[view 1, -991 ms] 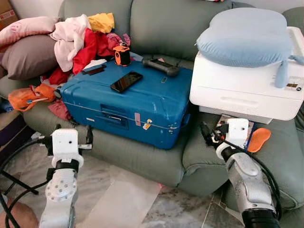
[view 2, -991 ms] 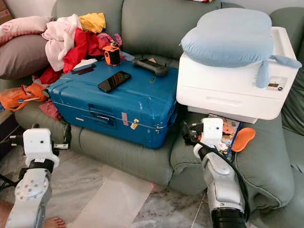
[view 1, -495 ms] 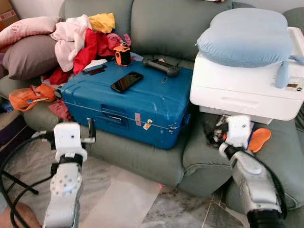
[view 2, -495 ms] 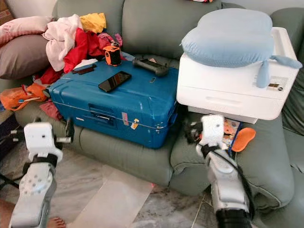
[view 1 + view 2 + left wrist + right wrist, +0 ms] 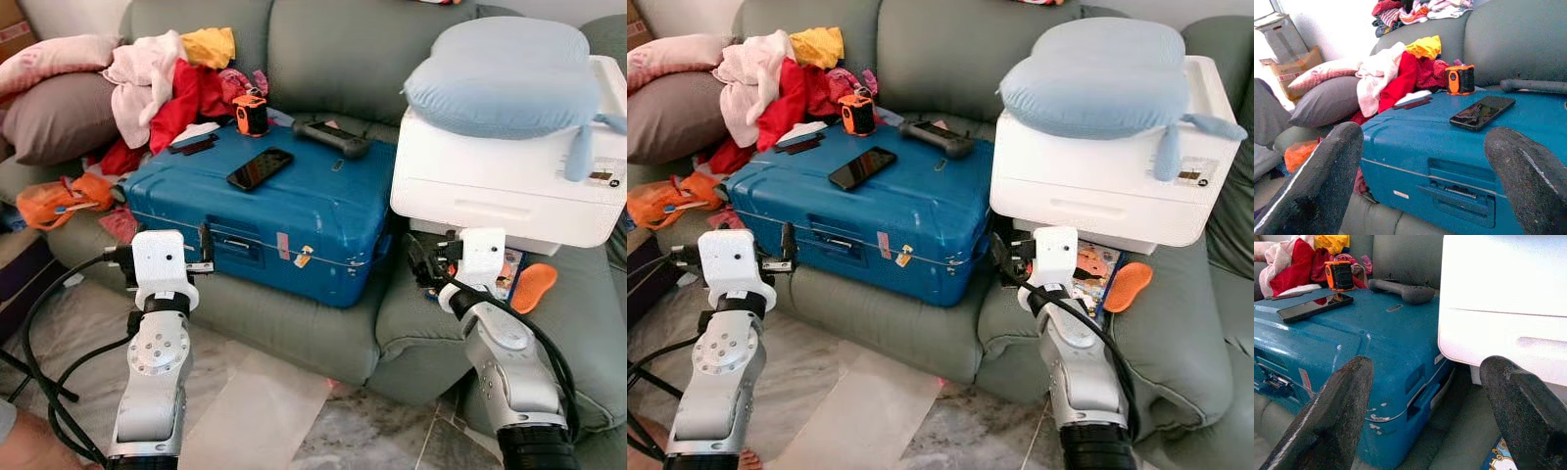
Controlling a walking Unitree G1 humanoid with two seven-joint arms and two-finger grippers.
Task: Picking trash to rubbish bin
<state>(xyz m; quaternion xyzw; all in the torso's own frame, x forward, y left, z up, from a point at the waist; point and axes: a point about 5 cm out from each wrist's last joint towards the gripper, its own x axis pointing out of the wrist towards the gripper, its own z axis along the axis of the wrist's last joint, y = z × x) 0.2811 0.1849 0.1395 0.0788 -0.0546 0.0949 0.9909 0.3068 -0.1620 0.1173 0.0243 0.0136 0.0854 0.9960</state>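
Nearest the camera, a sheet of clear plastic [image 5: 263, 406] is seen lying flat on the marble floor [image 5: 372, 436] between the two arms, close against the sofa's base; it is judged the likeliest piece of trash, and no rubbish bin can be made out. Compared with a second ago, both arms have been raised and carried forward. The left gripper [image 5: 165, 262] has been brought up slightly to the front edge of the sofa seat, just before the blue suitcase [image 5: 265, 211], and its black fingers [image 5: 1317, 181] are held wide apart with nothing between them. The right gripper [image 5: 431, 262] has been lifted slightly and is now pointed into the gap between the suitcase and the white printer [image 5: 509, 181], its jaws likewise spread and empty. Beside its wrist a colourful packet [image 5: 507, 279] and an orange sole-shaped piece [image 5: 537, 286] are seen on the seat under the printer; these too may be trash. Nothing has been picked up, so the task is judged barely begun, with a target apparently being sought on the seat rather than the floor. Further back, a phone [image 5: 260, 168], an orange tape measure [image 5: 251, 113] and a black controller [image 5: 331, 137] are laid on the suitcase, a blue cushion [image 5: 505, 73] on the printer, and clothes [image 5: 167, 83] are heaped against the backrest
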